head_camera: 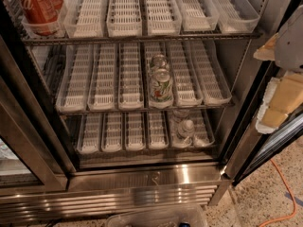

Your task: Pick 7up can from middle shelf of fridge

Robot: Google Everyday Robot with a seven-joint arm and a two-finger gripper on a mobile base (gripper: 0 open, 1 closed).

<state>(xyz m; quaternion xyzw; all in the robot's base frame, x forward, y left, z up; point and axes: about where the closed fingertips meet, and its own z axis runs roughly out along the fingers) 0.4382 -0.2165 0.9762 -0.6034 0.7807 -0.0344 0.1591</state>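
1. The 7up can (pixel 161 86) is small and whitish-green, with red and green print and a shiny silver top. It stands upright at the front end of the fourth lane from the left
2. A second can (pixel 159 60) stands just behind it in the same lane; its print cannot be made out
3. Both sit on the middle shelf (pixel 94 111), a wire rack carrying six long clear slotted lane trays (pixel 102 79) side by side
4. The fridge (pixel 142 183) stands open, with a brushed steel base. Red cola cans (pixel 38 6) sit at the far left of the shelf above, and small bottles (pixel 185 126) sit on the shelf below
5. The gripper (pixel 272 79) hangs at the right edge of the view, outside the fridge, level with the middle shelf and well apart from the can. Its two pale fingers (pixel 284 100) appear spread, one above the other, with nothing between them
6. Judged from this, the task is at its start and the reach has not begun. The next move calls for travelling left into the opening, between the two racks, and closing on the front can without knocking the one behind
7. On the speckled floor an orange cable (pixel 284 193) trails at the right, and a clear plastic tub (pixel 156 216) sits below the fridge base
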